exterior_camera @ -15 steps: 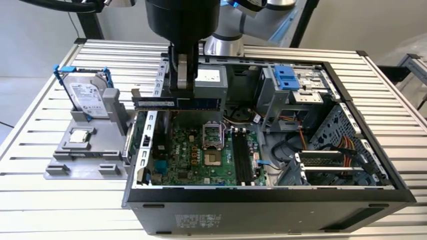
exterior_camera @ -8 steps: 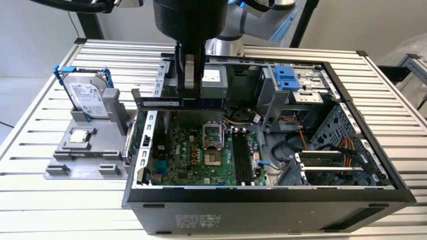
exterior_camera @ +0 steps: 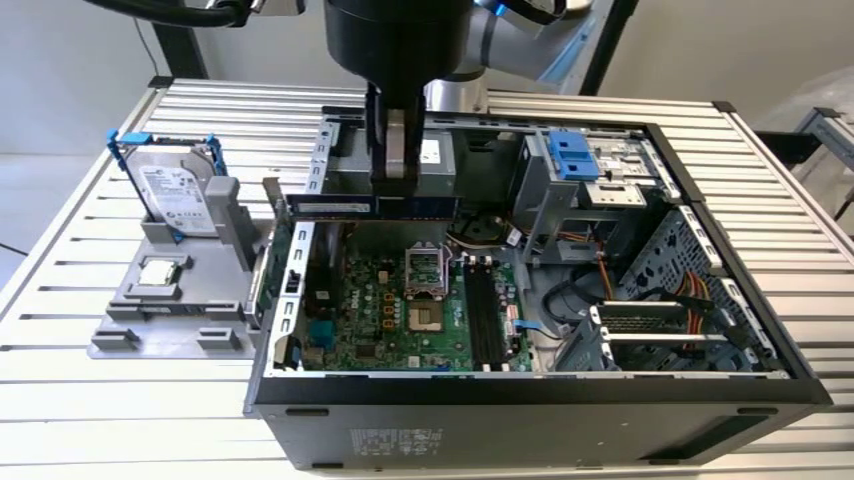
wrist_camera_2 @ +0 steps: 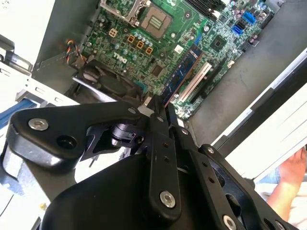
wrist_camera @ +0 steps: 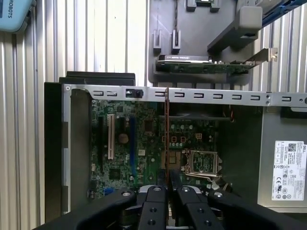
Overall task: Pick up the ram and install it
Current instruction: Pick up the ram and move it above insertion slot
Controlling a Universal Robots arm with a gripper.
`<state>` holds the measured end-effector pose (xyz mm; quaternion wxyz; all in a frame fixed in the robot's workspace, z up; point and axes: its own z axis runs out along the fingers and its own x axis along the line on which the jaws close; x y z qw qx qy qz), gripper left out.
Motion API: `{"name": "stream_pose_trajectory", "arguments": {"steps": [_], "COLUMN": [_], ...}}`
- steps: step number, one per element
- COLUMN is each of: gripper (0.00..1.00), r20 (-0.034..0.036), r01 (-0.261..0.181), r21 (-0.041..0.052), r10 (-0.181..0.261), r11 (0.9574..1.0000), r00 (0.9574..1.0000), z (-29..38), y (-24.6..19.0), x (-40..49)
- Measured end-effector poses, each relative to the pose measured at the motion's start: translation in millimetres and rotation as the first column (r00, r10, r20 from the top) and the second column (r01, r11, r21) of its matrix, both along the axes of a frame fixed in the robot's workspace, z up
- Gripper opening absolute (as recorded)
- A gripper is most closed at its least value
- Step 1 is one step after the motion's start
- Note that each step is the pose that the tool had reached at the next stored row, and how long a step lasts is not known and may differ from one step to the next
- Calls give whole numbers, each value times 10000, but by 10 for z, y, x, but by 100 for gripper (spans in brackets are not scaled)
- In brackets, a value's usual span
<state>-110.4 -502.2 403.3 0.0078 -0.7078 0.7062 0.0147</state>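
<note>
The matte black gripper (exterior_camera: 396, 188) pinches the ram (exterior_camera: 334, 206), a thin flat dark board stick, holding it on edge above the green motherboard (exterior_camera: 360, 310) inside the open sheet-metal computer case (exterior_camera: 534, 390).

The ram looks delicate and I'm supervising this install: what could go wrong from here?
1. The gripper pinches the ram on a narrow stretch above the motherboard; a slip could drop it onto components.
2. In the exterior view the ram lies crosswise to the memory slots, so a poorly aligned descent might jam or bend it.
</note>
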Motion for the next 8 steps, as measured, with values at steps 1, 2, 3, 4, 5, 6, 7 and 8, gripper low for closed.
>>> {"name": "stream_pose_trajectory", "arguments": {"steps": [1, 2, 3, 4, 5, 6, 7, 8], "gripper": [0, 0, 0, 0, 0, 0, 0, 0], "r20": [0, 0, 0, -1, -1, 0, -1, 0], "r01": [0, 0, 0, 0, 0, 1, 0, 0], "r21": [-1, 0, 0, -1, -1, -1, -1, 0], "r10": [0, 0, 0, 0, 0, -1, 0, 0], "r11": [10000, 10000, 10000, 10000, 10000, 10000, 10000, 10000], "r00": [10000, 10000, 10000, 10000, 10000, 10000, 10000, 10000], "z": [0, 0, 0, 0, 0, 0, 0, 0], "y": [0, 0, 0, 0, 0, 0, 0, 0], "x": [11, 22, 33, 44, 56, 68, 79, 90]}}
